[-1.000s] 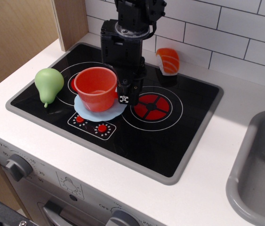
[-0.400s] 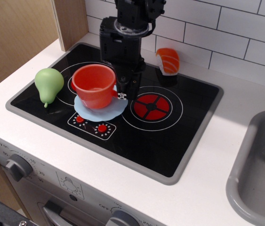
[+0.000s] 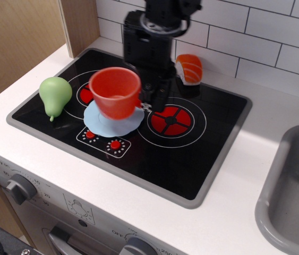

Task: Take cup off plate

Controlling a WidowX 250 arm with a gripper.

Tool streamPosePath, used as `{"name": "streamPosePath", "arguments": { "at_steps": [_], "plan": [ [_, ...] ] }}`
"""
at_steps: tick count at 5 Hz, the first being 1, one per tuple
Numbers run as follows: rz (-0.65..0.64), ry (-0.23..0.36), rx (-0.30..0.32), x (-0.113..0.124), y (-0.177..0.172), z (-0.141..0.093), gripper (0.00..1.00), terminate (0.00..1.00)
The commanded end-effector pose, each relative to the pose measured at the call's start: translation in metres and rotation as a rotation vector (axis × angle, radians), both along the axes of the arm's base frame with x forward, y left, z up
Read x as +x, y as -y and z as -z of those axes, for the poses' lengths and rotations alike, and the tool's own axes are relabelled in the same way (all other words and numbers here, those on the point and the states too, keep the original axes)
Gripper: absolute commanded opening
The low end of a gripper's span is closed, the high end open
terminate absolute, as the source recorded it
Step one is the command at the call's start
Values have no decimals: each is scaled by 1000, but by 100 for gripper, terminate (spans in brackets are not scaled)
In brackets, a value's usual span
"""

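Note:
The orange-red cup [image 3: 115, 93] hangs in the air, lifted clear above the light blue plate [image 3: 107, 121]. The plate lies flat on the black stovetop between the two burners, partly hidden by the cup. My black gripper [image 3: 148, 102] comes down from above at the cup's right side and is shut on the cup's handle side; the handle itself is hidden behind the fingers. The cup stays upright, its mouth open upward.
A green toy pear [image 3: 53, 95] stands on the stove's left edge. An orange-and-white sushi toy [image 3: 189, 68] sits at the back. Red burner circles [image 3: 173, 119] and two red knobs [image 3: 116, 144] mark the stovetop. A grey sink [image 3: 292, 194] lies at right.
The gripper has risen and shifted a little right with the cup in it. The cup has left the plate and now hangs above it. The plate has stayed in place.

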State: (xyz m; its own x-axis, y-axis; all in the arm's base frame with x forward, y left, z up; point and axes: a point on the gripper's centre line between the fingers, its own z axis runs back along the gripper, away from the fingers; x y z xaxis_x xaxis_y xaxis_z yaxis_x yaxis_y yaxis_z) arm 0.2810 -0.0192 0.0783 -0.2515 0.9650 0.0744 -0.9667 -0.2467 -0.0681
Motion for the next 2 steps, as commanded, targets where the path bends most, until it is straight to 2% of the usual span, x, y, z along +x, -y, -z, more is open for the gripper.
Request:
{"name": "streamPosePath", "arguments": {
  "at_steps": [1, 2],
  "plan": [
    [103, 42, -61, -2, 47, -6, 0, 0],
    [148, 35, -94, -5, 71, -5, 0, 0]
  ]
}}
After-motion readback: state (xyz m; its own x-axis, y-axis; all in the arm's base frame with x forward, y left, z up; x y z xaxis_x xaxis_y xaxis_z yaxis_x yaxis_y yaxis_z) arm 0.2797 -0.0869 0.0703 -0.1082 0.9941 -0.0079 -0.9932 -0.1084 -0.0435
